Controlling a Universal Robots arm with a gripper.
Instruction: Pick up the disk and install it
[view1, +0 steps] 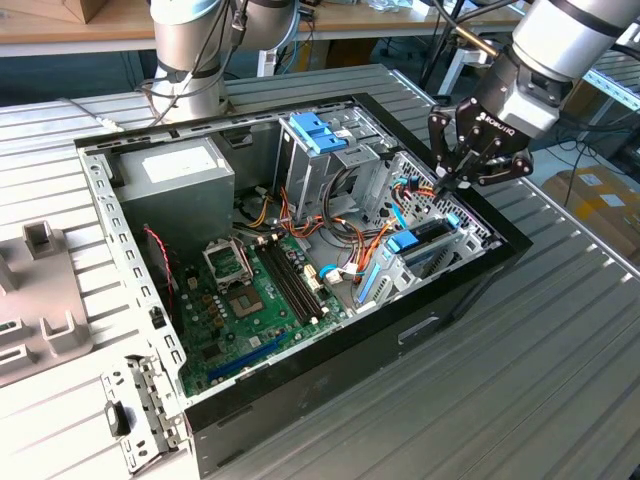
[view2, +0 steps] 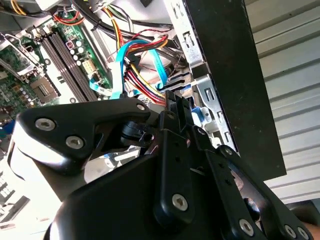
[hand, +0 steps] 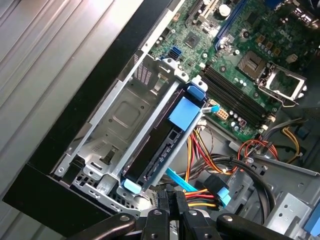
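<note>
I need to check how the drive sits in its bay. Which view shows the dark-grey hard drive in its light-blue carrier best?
The first wrist view: the dark-grey hard drive in its light-blue carrier lies lengthwise in the metal bay, unobstructed. The exterior view shows it smaller, below the gripper. In the second wrist view the gripper covers most of it.

Matt black plastic on the claw (view1: 462, 172), with bright metal screws. Dark matt face on the disk (hand: 159, 146), framed by smooth light-blue plastic. Bare grey sheet metal, dull, for the drive cage (hand: 117, 117). Glossy black case edge (view1: 480, 270). Ribbed pale metal counter (view1: 560, 380). Green, lacquered motherboard (view1: 255, 300).
</note>
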